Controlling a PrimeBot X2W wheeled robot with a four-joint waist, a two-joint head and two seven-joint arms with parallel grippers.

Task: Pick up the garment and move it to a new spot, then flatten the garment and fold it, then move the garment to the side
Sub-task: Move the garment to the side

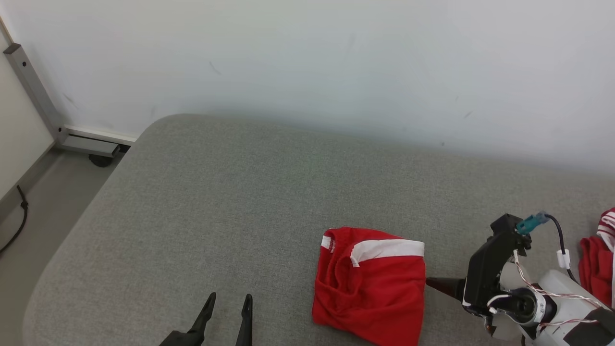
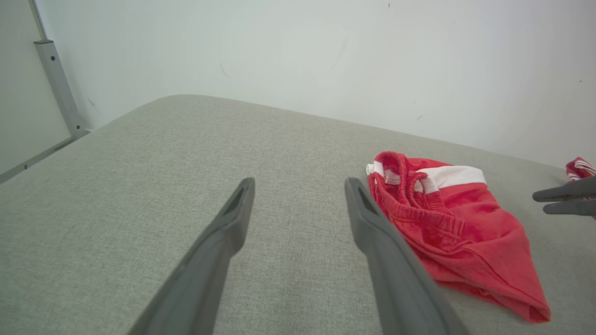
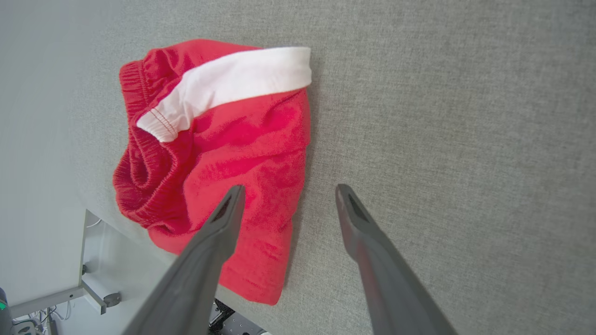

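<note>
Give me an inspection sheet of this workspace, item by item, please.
Surface: grey fabric tabletop, rounded corner.
Job's things: red garment with a white band, lying folded on the tabletop.
Clutter: second red-and-white cloth at the right edge.
Grippers: left gripper open, empty; right gripper open at the garment's edge, holding nothing.
Cables: black cable on the floor; wires by the right gripper.
Surroundings: white wall, grey metal post.

The left gripper [image 1: 229,301] is hovering low, its two fingers [image 2: 233,218] pointing forward and standing wide apart, holding nothing. The right gripper [image 1: 434,284] is pointing leftward from its pale forearm [image 1: 564,300], its fingers [image 3: 219,228] likewise spread wide, gripping nothing.
</note>
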